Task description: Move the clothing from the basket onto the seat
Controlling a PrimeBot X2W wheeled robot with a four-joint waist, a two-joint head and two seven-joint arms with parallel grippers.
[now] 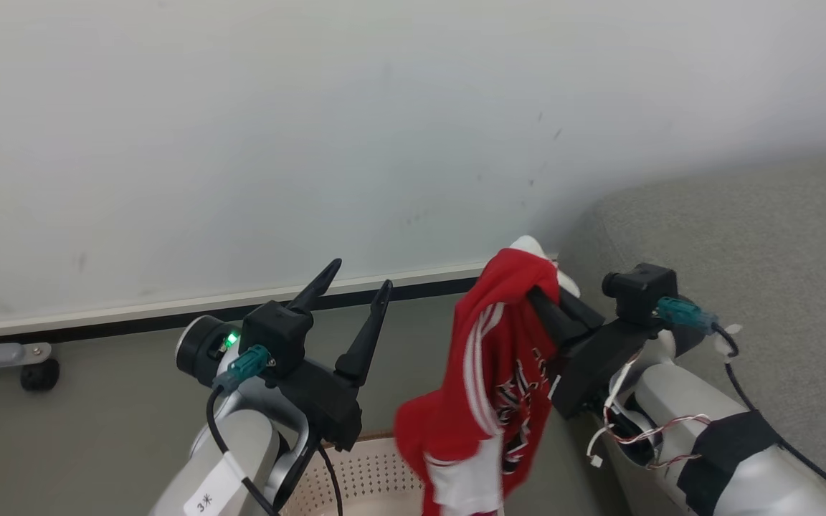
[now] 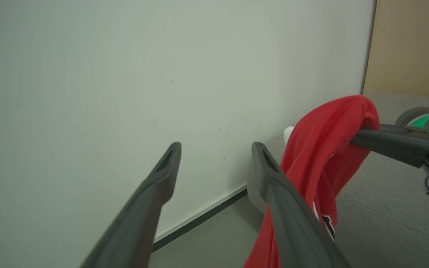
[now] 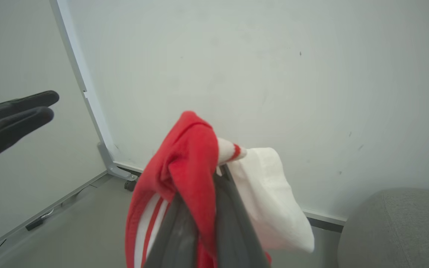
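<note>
A white tag reading "3米" marks the left arm, whose left gripper has its jaws spread and empty, while the right gripper, jaws clamped on the red clothing, dangles it above the basket beside the grey sofa.

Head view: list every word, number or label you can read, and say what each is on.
"3米": white tag on the left forearm.
Black-and-white print on the clothing: letters creased and folded, unreadable.
No other text can be read.
</note>
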